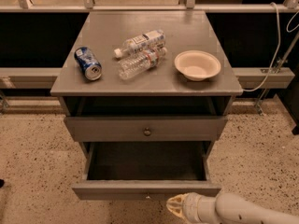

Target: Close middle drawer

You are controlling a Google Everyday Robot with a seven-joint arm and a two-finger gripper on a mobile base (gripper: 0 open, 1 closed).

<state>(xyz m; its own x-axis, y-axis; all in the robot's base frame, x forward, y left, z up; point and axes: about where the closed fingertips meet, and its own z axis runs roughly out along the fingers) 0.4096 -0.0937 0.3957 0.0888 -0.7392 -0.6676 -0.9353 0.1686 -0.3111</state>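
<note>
"At the bottom edge, what is that pale shape?" the listener asks.

"It is the robot's pincer (176, 206), on a white arm (245, 212) that enters from the lower right corner," the describer answers. "It hovers just in front of the middle drawer, close below and slightly right of the tiny knob (147, 196) on the slim front panel. It is clenched."

"Which way does the drawer lie from it?"

"Directly beyond it, away from the camera. The drawer stands pulled well out of the grey cabinet, its bare tray open to view. The front panel runs left to right and the tray runs front to back, so a closing push would likely go straight toward the cabinet, near the panel's middle."

"And the count?"

"Two drawer fronts show: the open one, and a shut upper drawer (187, 127) with a larger round knob. On the surface (187, 31) lie two clear plastic bottles (140, 41) (139, 64) side by side, one blue can (88, 63) to their left, and one empty pale bowl (197, 65) to their right."
</note>
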